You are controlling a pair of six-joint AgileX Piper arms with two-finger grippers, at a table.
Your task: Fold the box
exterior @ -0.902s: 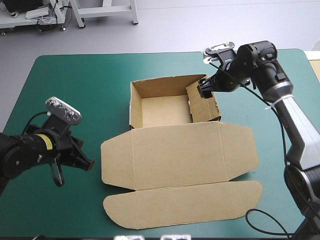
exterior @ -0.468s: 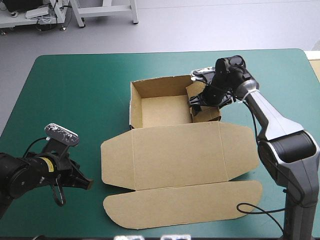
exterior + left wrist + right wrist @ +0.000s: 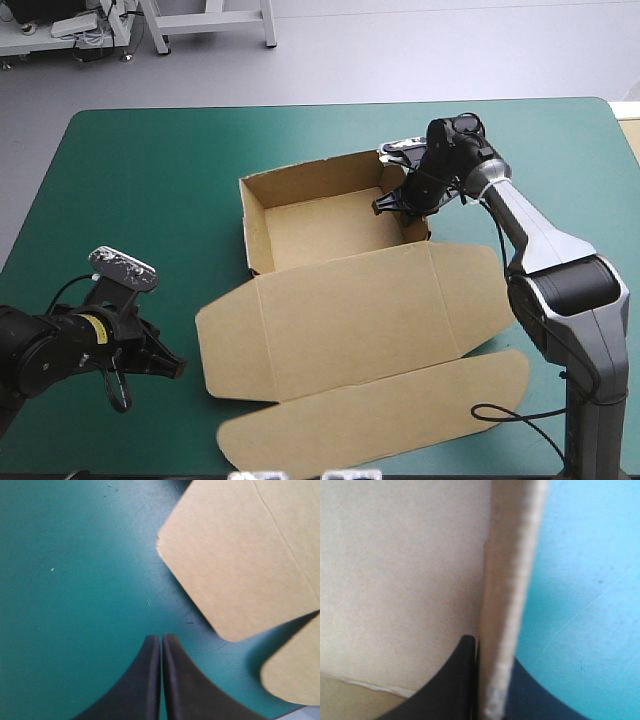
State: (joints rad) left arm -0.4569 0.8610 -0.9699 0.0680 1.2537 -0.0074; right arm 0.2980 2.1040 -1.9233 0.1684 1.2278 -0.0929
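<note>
Right wrist view: side wall of brown cut-board box (image 3: 507, 595) clamped in black-fingered right gripper (image 3: 490, 652). High view: open tray at mid-table on teal-green cover (image 3: 150, 170), lid (image 3: 350, 310) flat toward near edge. Black-fingered left gripper (image 3: 161, 639) clenched empty beside lid's rounded corner.

- The teal-green table (image 3: 150, 170) has rounded far corners.
- The brown box (image 3: 340, 310) lies directly on it, around the middle and slightly toward the right edge, turned a little against the table's edges.
- Its open tray faces the far edge. The lid lies flat, its tuck flap close to the near edge.
</note>
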